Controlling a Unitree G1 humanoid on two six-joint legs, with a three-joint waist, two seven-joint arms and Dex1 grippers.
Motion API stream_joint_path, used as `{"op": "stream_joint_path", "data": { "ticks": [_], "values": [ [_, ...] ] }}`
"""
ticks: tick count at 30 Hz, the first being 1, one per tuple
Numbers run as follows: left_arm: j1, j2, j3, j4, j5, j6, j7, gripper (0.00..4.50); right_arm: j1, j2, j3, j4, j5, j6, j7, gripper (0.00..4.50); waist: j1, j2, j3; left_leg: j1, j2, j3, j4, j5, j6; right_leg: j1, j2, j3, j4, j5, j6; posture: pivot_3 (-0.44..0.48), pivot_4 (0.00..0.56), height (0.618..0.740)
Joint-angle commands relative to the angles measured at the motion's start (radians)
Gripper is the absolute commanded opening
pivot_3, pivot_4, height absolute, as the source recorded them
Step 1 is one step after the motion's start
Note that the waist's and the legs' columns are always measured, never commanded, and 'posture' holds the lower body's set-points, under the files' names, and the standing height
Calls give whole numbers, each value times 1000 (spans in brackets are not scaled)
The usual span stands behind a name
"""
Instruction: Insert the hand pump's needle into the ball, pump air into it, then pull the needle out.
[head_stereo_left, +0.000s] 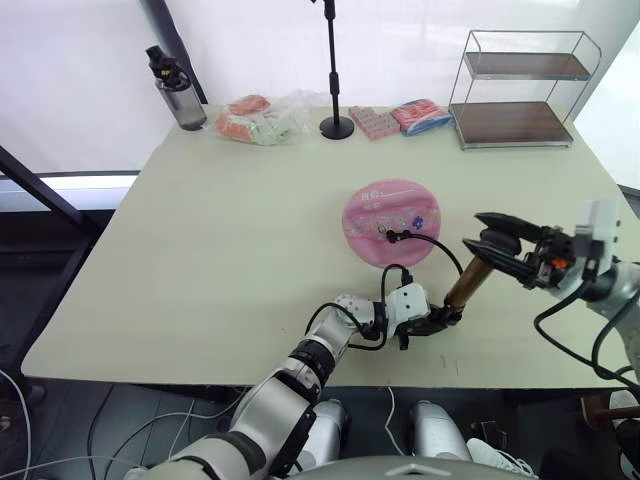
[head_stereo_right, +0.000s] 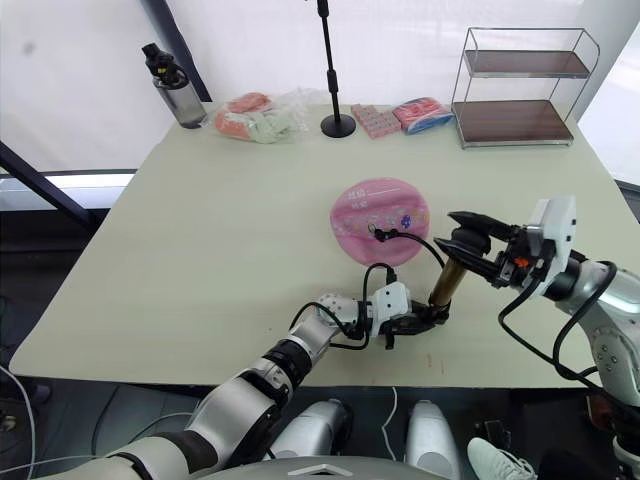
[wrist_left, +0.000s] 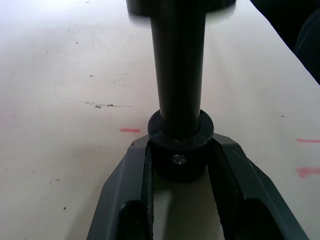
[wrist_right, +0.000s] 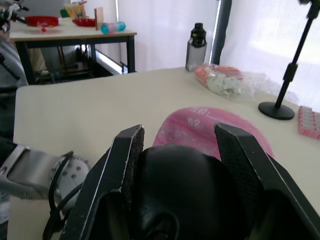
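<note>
Left gripper (head_stereo_left: 432, 322) clamped on hand pump (head_stereo_left: 463, 283) base, near worktop's front edge. Right gripper (head_stereo_left: 497, 241) closed around T-handle (wrist_right: 187, 192). Ball (head_stereo_left: 391, 220) mid-worktop, flat, hose seated. Base to be pinned firmly; handle stroked along cylinder axis, hose kept slack.

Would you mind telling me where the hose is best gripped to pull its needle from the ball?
Probably at the black end fitting where the hose meets the ball, coming from above. The ball lies flat, so the needle likely exits upward; the looping hose offers no firm hold.
</note>
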Motion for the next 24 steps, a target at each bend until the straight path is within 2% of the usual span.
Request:
{"op": "stream_joint_path", "data": {
  "ticks": [1,7,11,18,24],
  "values": [
    [40,14,-22,54,34,35,2,1089,55,45,113,151,-149,-104,36,1914,0,-2,-3,0,0,0,0,0,0,0,0,0,0,0,0,0,150,736],
    [45,15,-23,49,34,42,6,1089,46,119,164,248,-231,-221,21,1914,-1,-1,-9,3,0,1,0,0,0,2,1,1,0,0,0,0,150,736],
    [44,19,-23,48,34,43,7,1089,38,121,159,199,-210,-215,6,1914,-1,-1,-9,8,1,1,-1,0,0,7,2,1,0,0,0,0,150,736],
    [49,21,-24,48,34,48,7,1089,-10,60,87,93,-152,-159,-11,1914,-1,0,-7,13,1,1,-4,-1,0,12,2,2,-1,-3,4,0,150,736],
    [51,22,-26,48,35,48,7,1089,-69,-33,-25,-23,14,20,-37,1914,2,3,-1,11,1,1,-4,0,0,11,1,2,-1,-1,0,0,150,736]
  ]
}}
